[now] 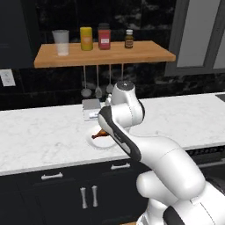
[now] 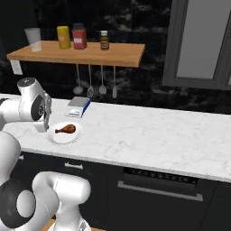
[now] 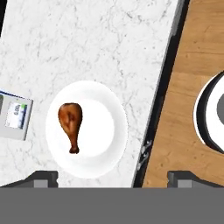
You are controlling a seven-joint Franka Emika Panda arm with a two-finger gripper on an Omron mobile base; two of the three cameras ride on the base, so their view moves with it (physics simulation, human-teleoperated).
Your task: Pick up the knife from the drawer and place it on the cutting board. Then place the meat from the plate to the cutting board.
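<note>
My jaws (image 3: 112, 177) stand wide apart and grip nothing; in the hand view their two dark tips sit at the bottom, one at the left below the plate and one at the right over the wooden floor, with the desk edge running up between them.

Going left to right in that view: a small grey device with a blue edge (image 3: 15, 116) lies on the white marble desk (image 3: 87, 39), near the plate but apart from it. Next comes the round white plate (image 3: 105, 131), resting flat on the desk close to its front edge. The meat (image 3: 71, 124) lies on the left part of the plate, a reddish-brown drumstick shape with its thick end up and its thin end down in this view. Right of the plate is the dark desk edge, then the brown wood floor (image 3: 183, 87).

From the left base view, my white arm (image 1: 127, 118) bends over the desk and hides much of the plate (image 1: 97, 143); the meat (image 1: 102, 134) peeks out just beside my arm.

From the right base view, my hand hangs just left of the plate (image 2: 67, 136), above the desk, and the meat (image 2: 66, 129) lies on it. Behind, a wooden wall shelf (image 2: 81, 55) carries a cup and jars.
</note>
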